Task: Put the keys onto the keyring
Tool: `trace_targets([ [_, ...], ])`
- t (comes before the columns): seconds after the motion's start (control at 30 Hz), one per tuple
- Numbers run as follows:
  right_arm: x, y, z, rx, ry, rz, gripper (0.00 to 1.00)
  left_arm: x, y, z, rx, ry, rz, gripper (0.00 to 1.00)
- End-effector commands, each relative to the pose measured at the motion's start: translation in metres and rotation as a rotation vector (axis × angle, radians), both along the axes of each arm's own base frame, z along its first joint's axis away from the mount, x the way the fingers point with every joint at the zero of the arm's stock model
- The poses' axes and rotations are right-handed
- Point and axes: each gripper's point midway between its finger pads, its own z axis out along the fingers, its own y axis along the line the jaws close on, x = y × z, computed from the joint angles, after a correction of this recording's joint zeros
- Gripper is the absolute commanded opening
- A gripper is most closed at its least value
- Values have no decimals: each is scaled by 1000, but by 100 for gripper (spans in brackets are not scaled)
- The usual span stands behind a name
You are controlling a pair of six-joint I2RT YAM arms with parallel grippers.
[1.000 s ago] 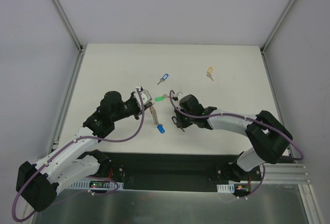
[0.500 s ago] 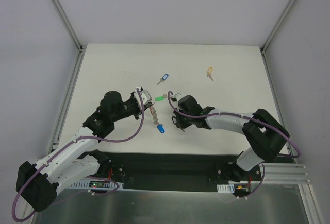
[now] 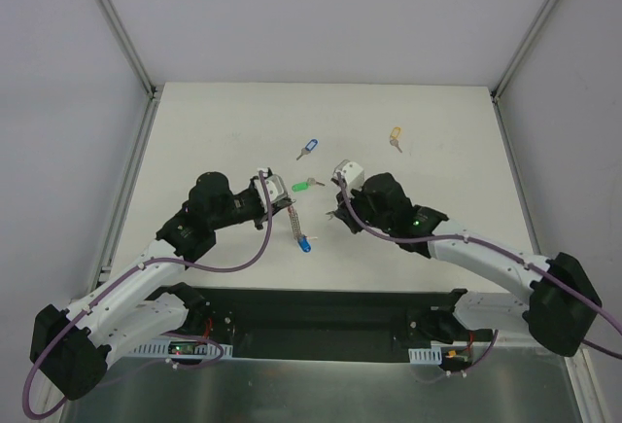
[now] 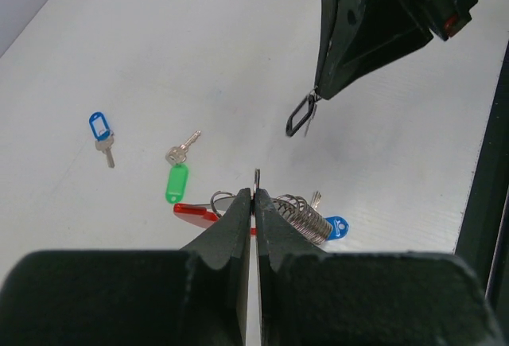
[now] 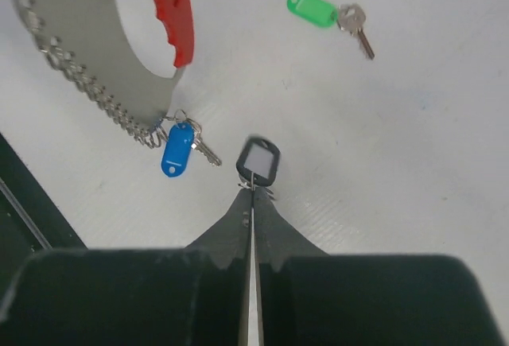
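Judging from how the things lay, the task was taken to be at an early stage. Only one blue-tagged key (image 5: 176,151) was seen hanging from the grey ribbed half of the keyring (image 5: 95,91), and four were left to be threaded. Of these, the green-tagged key (image 3: 301,187), the second blue-tagged key (image 3: 309,147) and the yellow-tagged key (image 3: 395,136) were spread loose on the table (image 3: 214,131), the yellow one well apart from both arms. The black-tagged key (image 5: 258,161) was pinched at its small ring by the right gripper (image 5: 252,191), whose jaws were pressed together on it, with the tag sticking out just past the tips. The keyring was held by the left gripper (image 4: 255,195), its jaws closed on a thin wire loop of it, the red band and ribbed strap lying just beyond them. A clear gap was seen between black tag and keyring, so threading was judged not yet begun.
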Motion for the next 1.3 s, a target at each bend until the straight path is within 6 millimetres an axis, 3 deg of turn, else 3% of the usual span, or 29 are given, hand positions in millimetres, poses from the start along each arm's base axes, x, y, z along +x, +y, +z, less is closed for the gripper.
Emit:
trace_targets([
  [0.0, -12, 5, 45, 57, -196, 179, 1, -18, -14, 38, -61, -88, -141, 0],
  [0.27, -43, 9, 98, 149, -349, 358, 1, -46, -25, 42, -84, -96, -322, 0],
  [0.43, -55, 16, 113, 180, -381, 405, 1, -61, -30, 41, -99, -85, -419, 0],
  [0.63, -63, 31, 115, 193, -359, 458, 1, -72, -33, 38, -106, -73, -493, 0],
  [0.87, -69, 48, 114, 209, -326, 503, 1, -71, -35, 33, -96, -70, -497, 0],
  [1.27, -76, 55, 104, 203, -315, 547, 1, -71, -38, 29, -90, -48, -498, 0],
])
